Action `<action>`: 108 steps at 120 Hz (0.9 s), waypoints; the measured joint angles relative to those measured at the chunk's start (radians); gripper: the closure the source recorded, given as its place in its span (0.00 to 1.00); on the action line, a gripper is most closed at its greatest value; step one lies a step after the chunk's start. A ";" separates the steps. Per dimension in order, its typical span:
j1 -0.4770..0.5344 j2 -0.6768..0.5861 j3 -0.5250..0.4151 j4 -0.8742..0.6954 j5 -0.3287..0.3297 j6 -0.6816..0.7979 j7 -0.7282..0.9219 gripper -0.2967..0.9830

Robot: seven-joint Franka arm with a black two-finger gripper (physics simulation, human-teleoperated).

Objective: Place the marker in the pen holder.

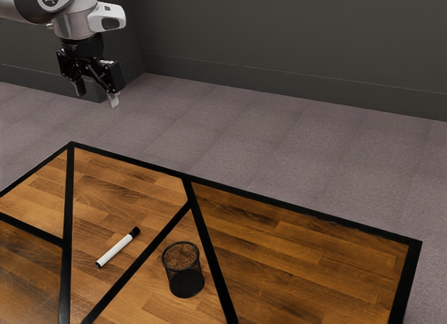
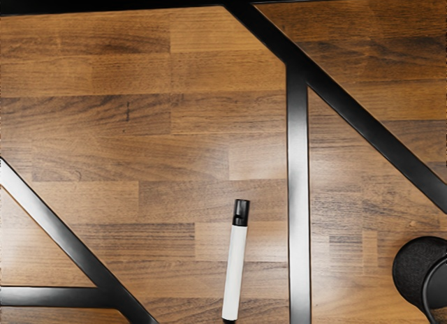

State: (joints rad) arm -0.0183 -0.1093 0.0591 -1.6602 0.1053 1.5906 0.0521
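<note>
High above the table at the exterior view's upper left, my gripper (image 1: 97,97) is open, its two fingers apart with nothing between them. The white marker with a black cap (image 1: 117,248) lies flat on the wooden tabletop, well below the hand. In the wrist view the marker (image 2: 235,261) lies beside a black strip, cap end visible. A black mesh pen holder (image 1: 184,270) stands upright on the table, toward the exterior view's right from the marker and apart from it. The wrist view shows part of the pen holder (image 2: 418,274) too.
The wooden table (image 1: 300,247) has a black border and black strips crossing its top; one strip (image 1: 143,258) runs between marker and pen holder. Beyond the table are a carpeted floor (image 1: 279,149) and a dark wall (image 1: 293,38).
</note>
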 joint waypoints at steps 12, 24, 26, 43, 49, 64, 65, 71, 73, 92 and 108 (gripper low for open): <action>0.001 0.000 0.002 0.000 -0.001 0.000 0.000 0.23; 0.003 0.001 0.003 0.000 -0.005 0.000 0.000 0.23; 0.004 0.001 0.004 0.000 -0.005 0.000 -0.001 0.23; 0.031 0.003 0.001 0.000 -0.023 0.000 -0.006 0.23; 0.037 0.004 -0.005 0.025 -0.024 0.000 -0.009 0.23; 0.019 0.009 -0.004 -0.032 -0.022 0.017 -0.019 0.23; 0.020 0.009 -0.003 -0.048 -0.022 0.022 -0.019 0.23; 0.022 0.013 0.011 -0.210 -0.021 0.088 -0.022 0.23; 0.025 0.017 0.016 -0.262 -0.021 0.115 -0.023 0.23; 0.014 0.112 0.092 -0.530 -0.038 0.359 -0.021 0.23; 0.024 0.136 0.135 -0.600 -0.063 0.508 -0.005 0.23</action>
State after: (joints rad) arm 0.0053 0.0270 0.1942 -2.2600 0.0421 2.0982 0.0476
